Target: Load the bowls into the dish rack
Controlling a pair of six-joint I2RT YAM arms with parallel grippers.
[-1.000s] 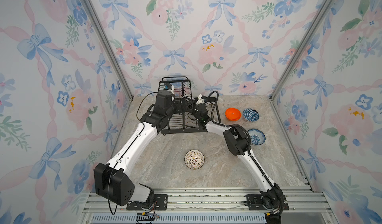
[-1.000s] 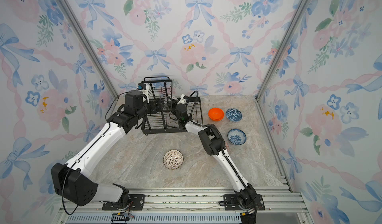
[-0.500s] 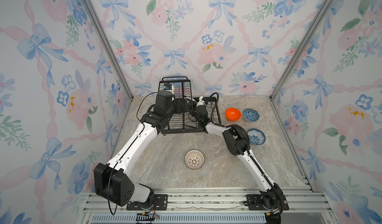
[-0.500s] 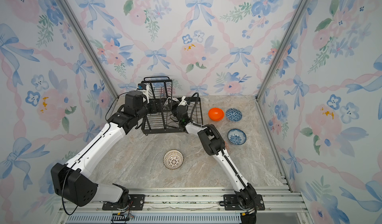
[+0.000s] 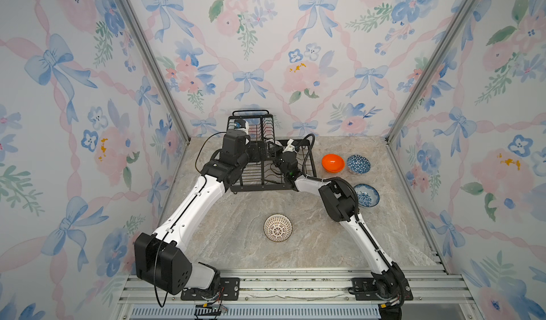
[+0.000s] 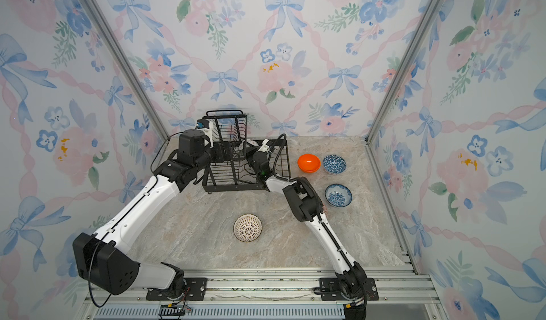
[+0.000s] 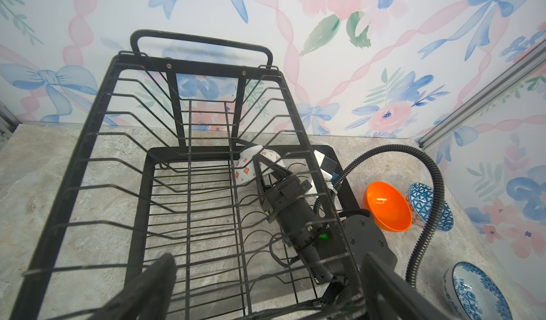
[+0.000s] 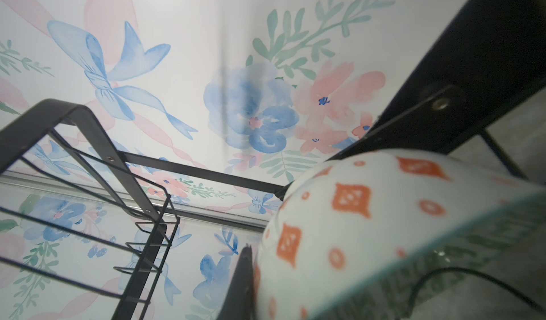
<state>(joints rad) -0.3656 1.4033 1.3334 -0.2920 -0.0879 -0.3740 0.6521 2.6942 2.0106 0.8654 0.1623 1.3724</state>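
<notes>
Looking down in both top views, the rack [image 5: 260, 189] stands at the back of the table [image 5: 236, 238], with both arms reaching in and crowding its wires. To its right sit the orange bowl [image 5: 333, 163] and the geometric bowl [image 5: 358, 164], just beside each other. The floral bowl [image 5: 366, 195] is nearer, partly behind the right elbow. The lattice bowl [image 5: 278, 228] lies alone in front of the rack. Both grippers are lost among black wire here, too small to read.

From the left wrist, the left gripper [image 7: 267, 261] hangs at the near edge of the upper tier, fingers wide apart and holding nothing. Below, seen through the wires, the right gripper [image 7: 267, 163] is clamped on the rim of the patterned bowl [image 7: 244, 172], which is tilted at the far end of the lower tray. A black hose [image 7: 431, 203] loops in front of the geometric bowl.

From the right wrist, the patterned bowl fills one corner, blurred — the fingers hardly show.
</notes>
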